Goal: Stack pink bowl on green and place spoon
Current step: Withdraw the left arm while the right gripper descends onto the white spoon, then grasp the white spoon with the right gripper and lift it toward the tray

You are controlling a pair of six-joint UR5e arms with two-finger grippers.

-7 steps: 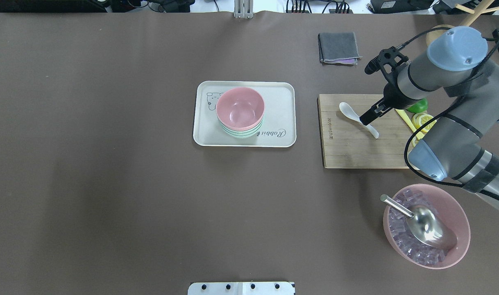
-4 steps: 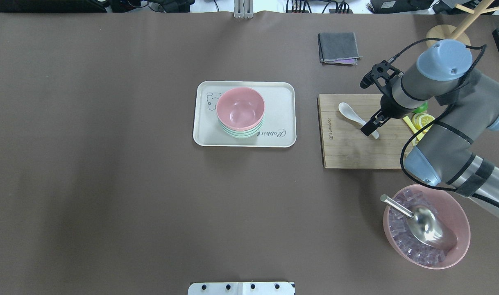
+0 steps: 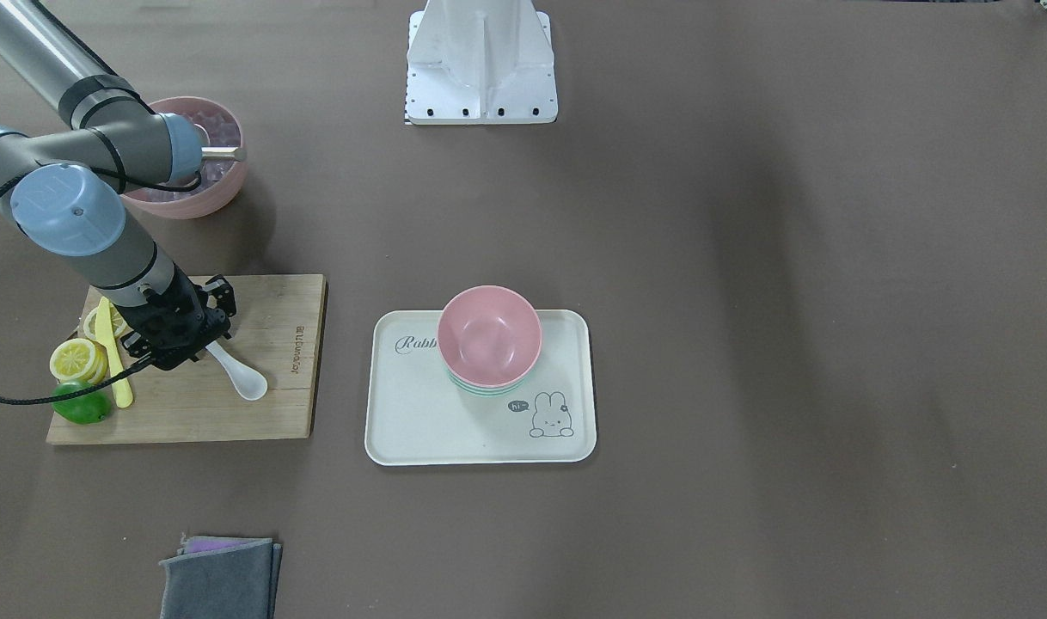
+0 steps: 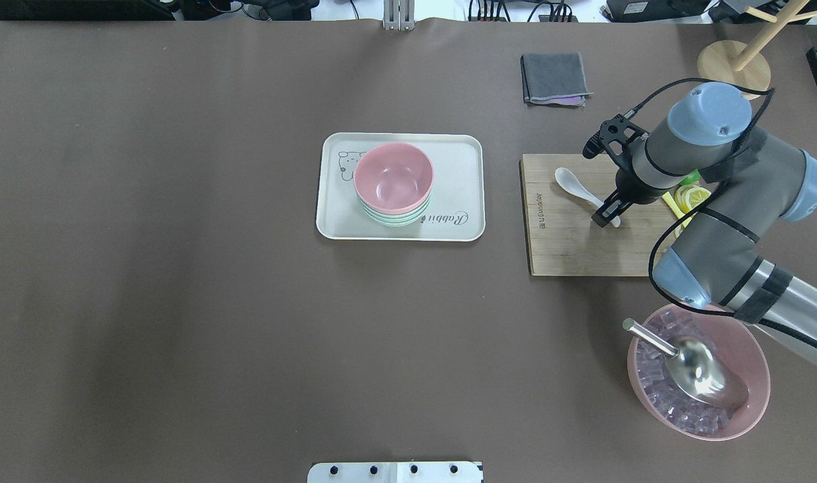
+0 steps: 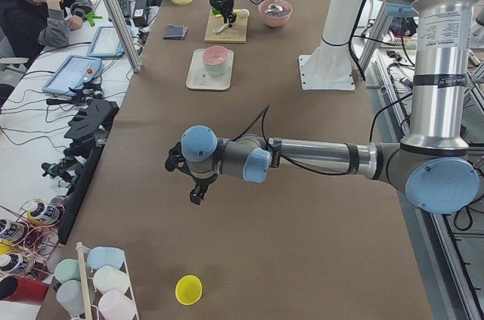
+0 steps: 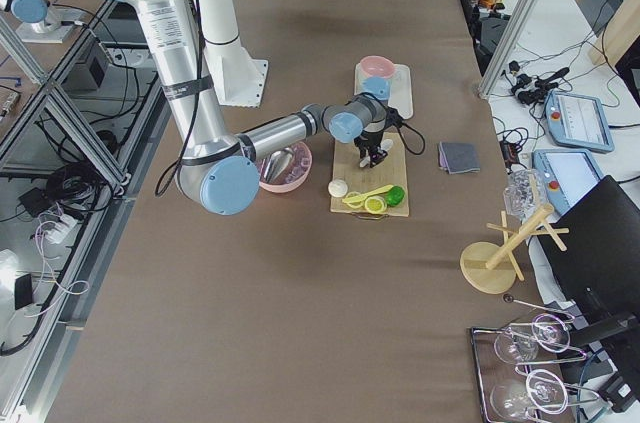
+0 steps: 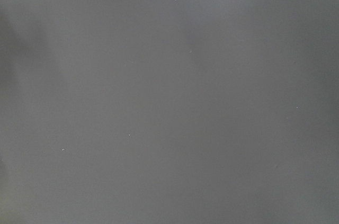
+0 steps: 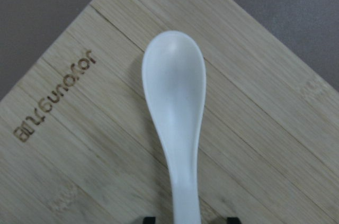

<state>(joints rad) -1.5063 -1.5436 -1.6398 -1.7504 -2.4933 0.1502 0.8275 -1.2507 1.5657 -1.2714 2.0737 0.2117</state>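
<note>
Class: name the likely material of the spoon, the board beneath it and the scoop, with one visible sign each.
Spoon: glossy white plastic or ceramic, smooth sheen. Board: matt bamboo, striped grain, burnt lettering. Scoop: polished metal, mirror-like reflections.

open across bare table (image 4: 502, 201) between cutting board (image 4: 569, 248) and tray (image 4: 459, 174); hemmed at the spoon (image 4: 566, 178) handle's end by lemon slices (image 4: 691, 196), yellow knife (image 3: 111, 352), lime (image 3: 81, 404) and right pincer (image 4: 606, 217).

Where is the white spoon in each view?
Front-facing: spoon left of the tray.
Overhead: spoon right of the tray.
Exterior left: too small to tell.
Exterior right: spoon near centre.
Left wrist: not in it.
Right wrist: spoon centred.
Shared landmark: the cutting board under it.
</note>
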